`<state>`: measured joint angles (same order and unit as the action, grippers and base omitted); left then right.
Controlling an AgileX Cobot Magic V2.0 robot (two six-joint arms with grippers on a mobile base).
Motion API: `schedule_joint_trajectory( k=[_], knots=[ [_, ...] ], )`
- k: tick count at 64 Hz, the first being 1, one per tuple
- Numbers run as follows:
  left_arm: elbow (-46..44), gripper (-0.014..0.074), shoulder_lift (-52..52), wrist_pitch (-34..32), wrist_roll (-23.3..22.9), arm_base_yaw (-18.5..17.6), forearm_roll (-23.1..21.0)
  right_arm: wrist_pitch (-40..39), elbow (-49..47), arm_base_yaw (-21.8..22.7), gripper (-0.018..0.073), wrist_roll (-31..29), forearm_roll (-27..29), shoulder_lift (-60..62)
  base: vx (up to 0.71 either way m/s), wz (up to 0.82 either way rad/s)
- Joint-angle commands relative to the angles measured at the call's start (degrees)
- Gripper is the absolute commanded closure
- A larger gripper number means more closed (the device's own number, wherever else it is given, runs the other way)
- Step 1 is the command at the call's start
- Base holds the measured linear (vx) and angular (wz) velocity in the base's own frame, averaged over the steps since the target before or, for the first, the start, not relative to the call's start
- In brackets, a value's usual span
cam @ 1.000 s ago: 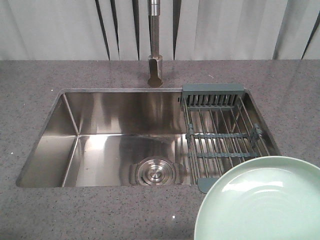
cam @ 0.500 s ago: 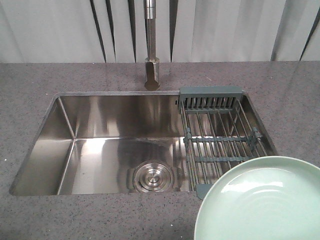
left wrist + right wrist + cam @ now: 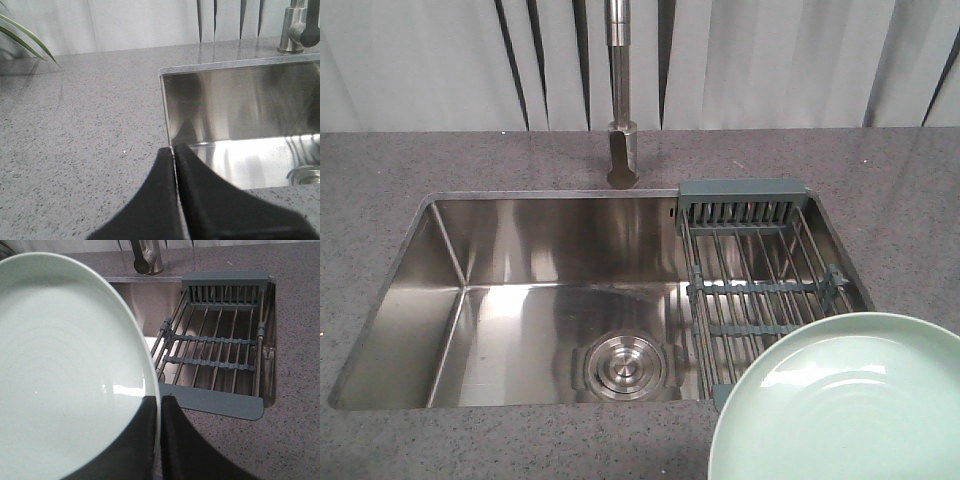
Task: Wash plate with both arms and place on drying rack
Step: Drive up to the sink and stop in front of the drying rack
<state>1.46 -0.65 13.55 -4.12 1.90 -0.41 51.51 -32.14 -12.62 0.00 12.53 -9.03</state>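
Observation:
The pale mint-green plate point(image 3: 845, 400) fills the front view's bottom right corner, held above the counter in front of the drying rack point(image 3: 760, 285). In the right wrist view my right gripper point(image 3: 160, 399) is shut on the plate's point(image 3: 65, 365) rim, one black finger on each side. The rack point(image 3: 220, 340), steel rods with grey-blue bars, sits over the right end of the sink. In the left wrist view my left gripper point(image 3: 174, 149) is shut and empty, over the counter at the sink's front left corner. Neither arm shows in the front view.
A steel sink point(image 3: 520, 300) with a round drain point(image 3: 623, 365) is set in the grey speckled counter point(image 3: 380, 170). A steel faucet point(image 3: 621, 90) stands behind it. A plant leaf point(image 3: 22, 35) shows at the far left of the left wrist view.
The front view has shifted: sink, faucet and rack sit slightly lower and to the left in frame. The plate keeps its place in the bottom right corner.

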Motion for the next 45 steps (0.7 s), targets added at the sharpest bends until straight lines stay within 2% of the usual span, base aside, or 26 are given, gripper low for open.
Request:
schedule_joint_trajectory(
  k=[1, 45],
  knots=[
    [-1.4, 0.0603, -0.9, -4.2, -0.4, 0.0, -0.1, -4.2, -1.3, 0.2, 0.0561, 0.0, 0.4, -0.7, 0.04, -0.02],
    [-1.4, 0.0603, -0.9, -4.2, -0.4, 0.0, -0.1, -4.2, -1.3, 0.2, 0.0561, 0.0, 0.4, -0.7, 0.04, 0.00]
  ],
)
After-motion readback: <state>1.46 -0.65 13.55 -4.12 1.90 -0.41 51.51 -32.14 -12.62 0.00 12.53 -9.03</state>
